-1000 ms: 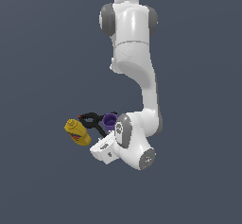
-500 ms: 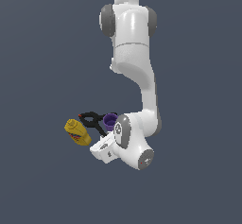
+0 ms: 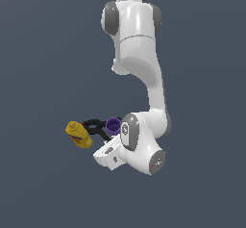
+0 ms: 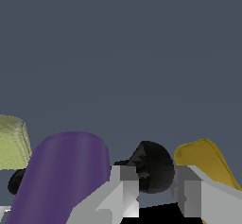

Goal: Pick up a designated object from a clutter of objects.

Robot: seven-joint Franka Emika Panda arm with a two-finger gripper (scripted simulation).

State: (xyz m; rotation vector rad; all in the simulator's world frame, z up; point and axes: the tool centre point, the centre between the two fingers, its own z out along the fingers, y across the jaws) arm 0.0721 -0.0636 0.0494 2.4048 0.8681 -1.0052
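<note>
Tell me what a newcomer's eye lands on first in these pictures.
First, the big white arm, folded down over a small clutter with its end effector low among the items. In the wrist view the black clamp sits between the grey fingers, with the purple cup on one side and the yellow bottle on the other. In the exterior view the bottle lies at the clutter's left end, bright against the dark grey ground.

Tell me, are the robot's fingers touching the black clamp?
Touching, it seems. In the wrist view the black clamp sits squeezed between the two grey fingers with no gap showing on either side.
</note>
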